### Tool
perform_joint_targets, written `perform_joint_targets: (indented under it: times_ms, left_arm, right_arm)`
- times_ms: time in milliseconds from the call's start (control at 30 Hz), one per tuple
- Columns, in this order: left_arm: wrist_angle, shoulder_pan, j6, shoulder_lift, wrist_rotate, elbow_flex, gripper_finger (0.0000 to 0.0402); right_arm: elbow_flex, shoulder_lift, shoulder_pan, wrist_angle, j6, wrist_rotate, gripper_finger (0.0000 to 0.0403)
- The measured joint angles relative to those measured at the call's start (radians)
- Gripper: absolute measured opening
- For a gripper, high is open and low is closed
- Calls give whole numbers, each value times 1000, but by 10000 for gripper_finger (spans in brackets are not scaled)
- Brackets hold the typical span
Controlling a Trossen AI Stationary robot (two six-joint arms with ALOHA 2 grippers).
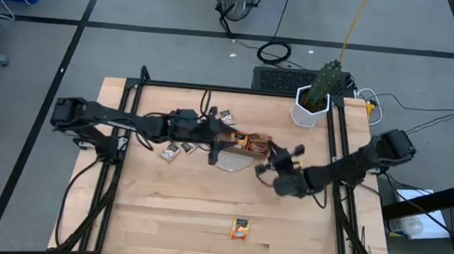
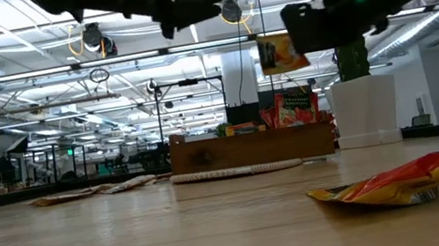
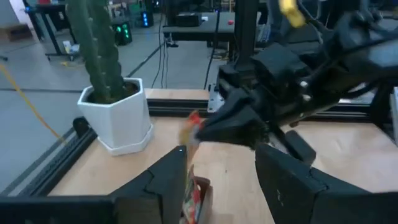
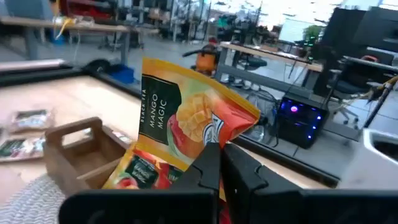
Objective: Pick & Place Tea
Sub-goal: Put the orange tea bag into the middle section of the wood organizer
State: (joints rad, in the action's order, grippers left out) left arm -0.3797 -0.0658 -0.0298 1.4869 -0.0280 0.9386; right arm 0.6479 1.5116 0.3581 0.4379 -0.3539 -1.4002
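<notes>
Two arms reach in over the pale wooden tabletop (image 1: 204, 214), meeting near its far middle where the brown wooden tray (image 1: 252, 143) sits on a round woven mat (image 1: 232, 163), with a white pot holding a cactus (image 1: 313, 101) off to the right.

Next in size come the arms' working ends. The right gripper (image 4: 219, 163) is clenched on the lower edge of an orange-yellow sachet (image 4: 186, 127), holding it up in the air just beside the tray. The left gripper (image 3: 221, 171) hovers over the tray with its fingers spread apart, grasping nothing that shows.

Smallest are the tea sachets themselves. The held one is glossy, orange and yellow with a dark green band reading "Mango Magic" and a picture of cut mango. Red sachets (image 2: 293, 109) stand upright in the tray. A few pale beige ones with dark labels (image 1: 175, 150) lie flat on the tabletop left of the tray, and one more orange-yellow sachet (image 1: 241, 229) lies alone near the front edge, crumpled and slightly puffed.

Judging by its look, each sachet is very light, thin and floppy, with slick foil that could slip or buckle. A pinch on a sealed edge, as here, seems the surest hold; the flat ones will probably need a corner lifted first.
</notes>
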Motion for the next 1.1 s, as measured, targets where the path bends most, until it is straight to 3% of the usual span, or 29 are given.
perform_joint_targets:
  times_ms: [200, 300, 400, 633, 933, 1100]
  left_arm:
    - [-69, 0, -72, 70, -8, 0, 191]
    - [-62, 0, -87, 80, -67, 0, 191]
    - [-60, 0, -97, 79, -147, -1, 191]
    - [21, 0, -152, 13, -305, -2, 191]
    - [58, 5, -122, -12, -312, -2, 191]
    - [64, 7, -113, -12, -311, -2, 191]
  right_arm:
    - [0, 0, -88, 236, 293, 211, 0]
    - [0, -1, -109, 357, 412, 322, 0]
    - [1, -2, -125, 428, 498, 367, 0]
    - [2, -2, -161, 508, 608, 423, 0]
    - [2, -2, -224, 609, 633, 586, 0]
    - [2, -2, -240, 660, 659, 620, 0]
